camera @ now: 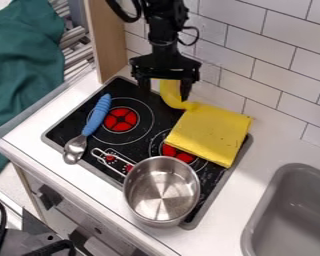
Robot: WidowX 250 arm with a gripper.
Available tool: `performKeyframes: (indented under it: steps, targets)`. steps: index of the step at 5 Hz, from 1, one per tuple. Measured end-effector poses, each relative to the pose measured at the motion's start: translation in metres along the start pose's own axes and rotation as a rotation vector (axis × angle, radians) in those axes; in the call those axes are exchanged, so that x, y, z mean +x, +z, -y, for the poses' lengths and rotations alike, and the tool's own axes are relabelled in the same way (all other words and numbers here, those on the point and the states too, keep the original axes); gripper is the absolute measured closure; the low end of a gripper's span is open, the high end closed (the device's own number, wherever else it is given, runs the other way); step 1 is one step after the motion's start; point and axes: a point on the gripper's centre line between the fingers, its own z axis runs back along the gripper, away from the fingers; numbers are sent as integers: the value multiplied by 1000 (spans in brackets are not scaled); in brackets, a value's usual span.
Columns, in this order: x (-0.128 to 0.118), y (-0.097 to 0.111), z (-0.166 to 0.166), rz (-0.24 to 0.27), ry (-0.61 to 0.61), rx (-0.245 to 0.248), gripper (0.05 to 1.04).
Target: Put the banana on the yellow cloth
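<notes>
At the near edge, a toy kitchen unit with a white countertop [69,175] carries a black stove top [132,140]. A steel pot [161,191] stands upright at the near part of the stove top, its interior visible. To the right, a grey sink [283,215] is set into the countertop. On the left side, a spoon [74,148] with a blue handle [96,116] lies slantwise, its bowl end crossing the stove's rim. A red burner [120,119] shows beside that handle. Beyond the pot, the yellow cloth [209,132] lies folded over the right part of the stove top, partly covering a second red burner [179,153]. The banana [169,95] is at the far side, just past the cloth's upper left corner; its lower end meets the cloth's outline, though contact cannot be confirmed. The black gripper [165,87] hangs above it, fingers apart, one on each side of the banana's upper part in this view. Furthest back are a wooden panel [106,37] and a white tiled wall [269,55].
</notes>
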Motion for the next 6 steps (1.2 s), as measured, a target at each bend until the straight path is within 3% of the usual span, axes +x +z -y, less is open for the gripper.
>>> performKeyframes:
  steps: [3,4,6]
  targets:
    - [-2,-13,4,69,213,-58,75]
    - [1,-15,3,87,278,-54,75]
    - [19,-28,11,61,271,-11,75]
